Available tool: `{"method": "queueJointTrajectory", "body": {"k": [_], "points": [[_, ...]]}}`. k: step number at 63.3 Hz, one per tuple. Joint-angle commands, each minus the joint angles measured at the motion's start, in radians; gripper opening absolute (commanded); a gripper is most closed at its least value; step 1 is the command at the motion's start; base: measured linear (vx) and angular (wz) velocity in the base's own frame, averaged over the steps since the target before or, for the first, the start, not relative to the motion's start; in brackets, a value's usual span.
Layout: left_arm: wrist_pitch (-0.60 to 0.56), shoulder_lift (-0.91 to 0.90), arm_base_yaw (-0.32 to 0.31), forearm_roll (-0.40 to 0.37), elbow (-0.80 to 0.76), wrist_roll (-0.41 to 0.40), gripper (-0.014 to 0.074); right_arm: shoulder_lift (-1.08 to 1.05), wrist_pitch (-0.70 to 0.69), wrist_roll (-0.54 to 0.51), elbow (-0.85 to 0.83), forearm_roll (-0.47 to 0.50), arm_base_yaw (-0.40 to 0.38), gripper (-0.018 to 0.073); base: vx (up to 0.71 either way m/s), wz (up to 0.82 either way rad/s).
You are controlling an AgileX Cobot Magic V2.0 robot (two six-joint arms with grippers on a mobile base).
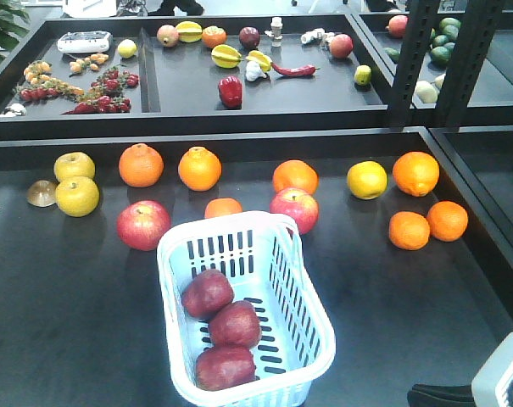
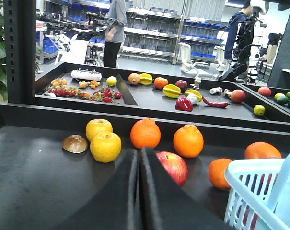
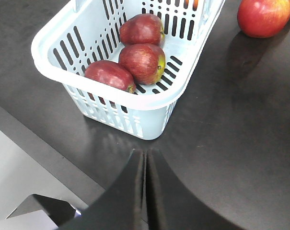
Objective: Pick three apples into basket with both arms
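Three dark red apples (image 1: 224, 331) lie in the basket (image 1: 303, 339); left pincer (image 2: 139, 158) and right pincer (image 3: 145, 160) closed, empty.

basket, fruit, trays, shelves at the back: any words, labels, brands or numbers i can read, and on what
None can be read in any view.
The basket and the apples in it carry no print or stickers.
The white device in the rear tray: any markings too small to read.
The blue bins on the back shelves: too blurred to read.

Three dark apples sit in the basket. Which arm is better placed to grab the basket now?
Probably right: the right claw, shut, faces the basket head-on; the left claw has it off to one side.
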Motion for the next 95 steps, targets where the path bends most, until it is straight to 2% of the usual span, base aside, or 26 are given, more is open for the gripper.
{"method": "queueJointTrajectory", "body": {"k": [1,51,59,75,80,95], "points": [[-0.068,-0.015,-0.001,0.000,-0.024,-0.005,-0.0006,-0.002,-0.058,-0.004,-0.027,0.003,0.000,-0.0005,0.00,0.00],[-0.068,-0.014,-0.002,0.000,-0.025,-0.006,-0.0006,-0.002,-0.050,-0.004,-0.023,0.003,0.000,-0.0005,0.00,0.00],[-0.068,-0.014,-0.002,0.000,-0.025,-0.006,-0.0006,-0.023,-0.056,-0.022,0.000,-0.048,0.000,-0.0005,0.00,0.00],[-0.068,-0.014,-0.002,0.000,-0.025,-0.006,-0.0006,-0.253,-0.260,-0.025,0.203,-0.030,-0.004,-0.0005,0.00,0.00],[-0.068,-0.014,-0.002,0.000,-0.025,-0.006,-0.0006,-0.335,-0.284,-0.002,0.235,-0.020,-0.048,-0.0005,0.00,0.00],[-0.068,-0.014,-0.002,0.000,-0.025,-0.006,-0.0006,-0.499,-0.279,0.120,0.289,-0.058,-0.294,-0.0005,0.00,0.00]]}}
